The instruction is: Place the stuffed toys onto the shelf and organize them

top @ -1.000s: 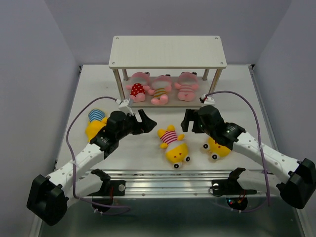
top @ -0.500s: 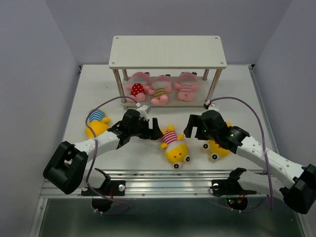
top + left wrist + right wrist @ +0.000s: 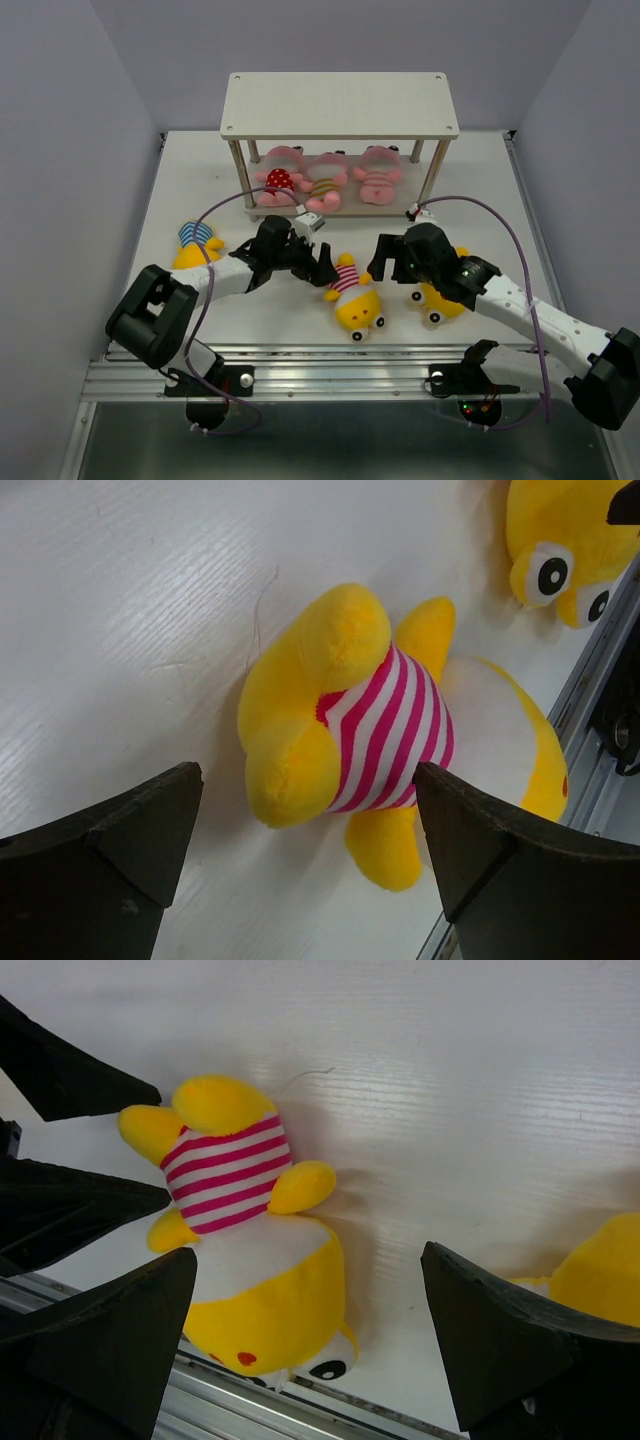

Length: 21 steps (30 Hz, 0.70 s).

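Observation:
A yellow toy in a pink-striped shirt (image 3: 350,292) lies on its back mid-table, head toward the near edge. My left gripper (image 3: 322,266) is open at its feet, with the legs just ahead of the jaws in the left wrist view (image 3: 350,720). My right gripper (image 3: 383,262) is open and empty, hovering to the right of this toy (image 3: 245,1250). A second yellow toy (image 3: 440,300) lies partly under my right arm. A third, in a blue-striped shirt (image 3: 195,245), lies at the left. Three pink toys (image 3: 325,180) lie on the lower tier of the shelf (image 3: 340,103).
The shelf's top board is bare. A metal rail (image 3: 330,365) runs along the near table edge, close to the yellow toys' heads. Purple cables loop over both arms. Grey walls close in both sides.
My left arm has reached right and lowered, bringing its open gripper up to the pink-striped yellow toy's feet. My right gripper has shifted slightly toward the same toy.

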{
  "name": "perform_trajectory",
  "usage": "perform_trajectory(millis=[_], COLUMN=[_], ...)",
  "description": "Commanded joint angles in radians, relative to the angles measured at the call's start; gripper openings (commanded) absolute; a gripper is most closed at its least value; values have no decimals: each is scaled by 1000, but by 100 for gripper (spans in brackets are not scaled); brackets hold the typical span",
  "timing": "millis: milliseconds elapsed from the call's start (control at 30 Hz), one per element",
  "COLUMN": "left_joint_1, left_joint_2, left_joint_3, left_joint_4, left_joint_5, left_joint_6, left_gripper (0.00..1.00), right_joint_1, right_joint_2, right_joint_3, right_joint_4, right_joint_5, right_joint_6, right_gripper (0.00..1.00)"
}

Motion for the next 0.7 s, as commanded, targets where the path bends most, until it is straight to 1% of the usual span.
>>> perform_trajectory(millis=[0, 33, 67, 133, 167, 200, 233, 267, 333, 367, 400, 533, 633, 667], left_joint_1=[-5, -5, -7, -7, -7, -7, -7, -7, -7, -7, -7, -7, -7, -5], left_joint_2=[25, 31, 46, 61, 75, 83, 88, 95, 98, 98, 100, 97, 49, 7], left_joint_3=[26, 35, 38, 52, 55, 58, 60, 58, 52, 47, 47, 47, 33, 30], left_joint_4=[44, 50, 59, 61, 61, 63, 63, 69, 90, 101, 105, 118, 121, 124], left_joint_5=[62, 71, 82, 83, 85, 88, 92, 111, 131, 131, 128, 138, 89, 73], left_joint_6=[59, 61, 61, 59, 56, 53, 52, 46, 38, 24, 18, 12, -10, -31], left_gripper=[99, 97, 84, 73, 65, 45, 35, 22, 13, 2, 0, 0, 0, 0], right_joint_1=[8, 8, 8, 8, 8, 8, 8, 8, 8, 8, 8, 8, 8, 8], right_joint_2=[-27, -33, -35, -35, -38, -39, -41, -45, -51, -54, -59, -74, -99, -107], right_joint_3=[-19, -23, -26, -24, -26, -27, -33, -39, -46, -49, -52, -55, -58, -64], right_joint_4=[59, 66, 68, 69, 71, 76, 83, 86, 96, 97, 97, 96, 96, 96], right_joint_5=[-13, -13, -13, -13, -13, -15, -18, -21, -24, -21, -20, -15, 5, 19], right_joint_6=[-31, -37, -40, -43, -46, -46, -48, -48, -48, -48, -48, -57, -59, -59], right_gripper=[100, 100, 100, 100, 100, 100, 100, 100, 100, 100, 100, 100, 100, 100])
